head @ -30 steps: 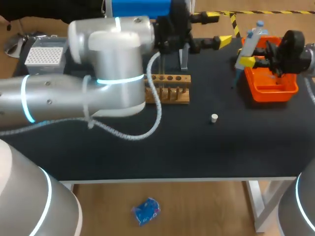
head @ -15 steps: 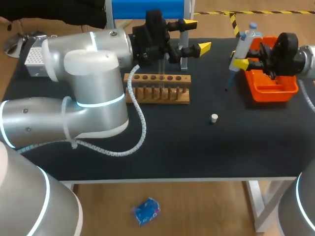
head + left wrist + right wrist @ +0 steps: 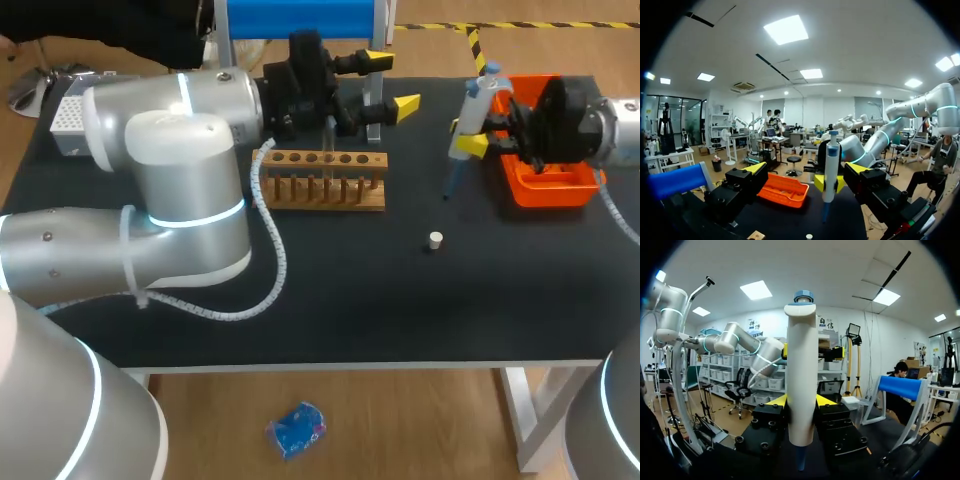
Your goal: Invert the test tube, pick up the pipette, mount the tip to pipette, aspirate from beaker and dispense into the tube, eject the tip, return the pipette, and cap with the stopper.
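R gripper (image 3: 801, 401) has its fingers pinching the pipette (image 3: 801, 375) from both sides round the white body, blue cap up, narrow end down. In head view the pipette (image 3: 474, 108) hangs over the counter (image 3: 400, 300), tilted a bit, just beside the near-left edge of the orange tray (image 3: 548, 172), w/ the R gripper (image 3: 466, 138) reaching in from the tray side. L gripper (image 3: 388, 82) sits behind the wooden rack (image 3: 325, 182), fingers spread wide w/ nothing between them. L wrist view shows the same: L gripper (image 3: 805, 170) gaping, the pipette (image 3: 830, 162) well ahead of it, and the orange tray (image 3: 785, 189) beside the pipette. A clear test tube (image 3: 328, 150) stands upright in the rack, approx mid-row. The small white stopper (image 3: 435, 240) lies alone on the counter, nearer the front than the rack and between rack and tray. The white tip box (image 3: 78, 113) is at the far-left corner, partly hidden by the L arm.
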Robot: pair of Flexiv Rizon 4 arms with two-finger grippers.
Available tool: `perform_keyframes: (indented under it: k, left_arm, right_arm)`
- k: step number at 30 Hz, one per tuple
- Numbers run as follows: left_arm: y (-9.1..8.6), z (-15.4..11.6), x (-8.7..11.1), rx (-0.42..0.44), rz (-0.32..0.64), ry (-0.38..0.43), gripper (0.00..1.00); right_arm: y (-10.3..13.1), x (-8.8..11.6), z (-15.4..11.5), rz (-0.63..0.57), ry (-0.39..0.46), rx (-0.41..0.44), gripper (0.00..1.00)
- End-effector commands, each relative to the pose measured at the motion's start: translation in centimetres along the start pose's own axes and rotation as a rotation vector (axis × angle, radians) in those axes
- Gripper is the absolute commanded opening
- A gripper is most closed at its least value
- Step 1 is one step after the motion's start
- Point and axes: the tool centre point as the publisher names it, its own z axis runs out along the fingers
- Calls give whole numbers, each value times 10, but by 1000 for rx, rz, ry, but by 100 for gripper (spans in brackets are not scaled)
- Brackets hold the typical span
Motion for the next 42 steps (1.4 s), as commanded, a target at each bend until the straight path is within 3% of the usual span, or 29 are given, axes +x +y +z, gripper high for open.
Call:
perform_keyframes:
  k: [1, 9, 25, 30, 42]
  left_arm:
    - [1, -32, -2, -4, 5, 50, 100]
    - [20, -55, -7, -23, -5, 52, 100]
    - [21, -56, -8, -20, -15, 48, 100]
    - [24, -57, -12, -33, 1, 50, 100]
    - [37, -66, -20, -36, 11, 58, 100]
  right_arm:
    - [-7, 3, 19, 5, 14, -16, 0]
    - [-13, 18, 70, 25, 95, -36, 0]
    - [-14, 17, 71, 23, 90, -21, 0]
    - [-21, 8, 79, 4, 29, 64, 0]
    - [-23, -11, 107, -33, 6, 70, 0]
